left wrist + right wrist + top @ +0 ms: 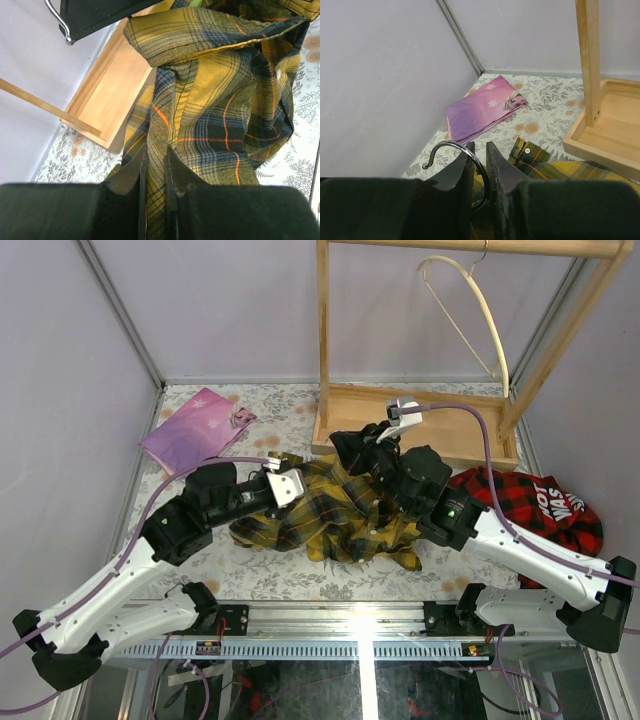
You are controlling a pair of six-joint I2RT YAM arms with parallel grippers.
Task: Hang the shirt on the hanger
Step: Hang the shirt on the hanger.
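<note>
Shirt (330, 512) bunched, axis L-R, in L pincer (156, 154); hanger (445, 144) in R pincer (479, 152).

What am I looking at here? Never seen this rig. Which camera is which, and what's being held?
Two robot arms are bolted at the near edge of the table. The top external view looks down from above and behind them. The other two come from a camera on each wrist, looking along its fingers. The left end effector pinches a fold of the yellow-and-black plaid shirt, crumpled mid-table. The right end effector is closed on the silver hook of a hanger; the rest of it is hidden. Also on the table: a purple packet, a red-and-black garment, and a wooden rack with a cream hanger on its bar.
</note>
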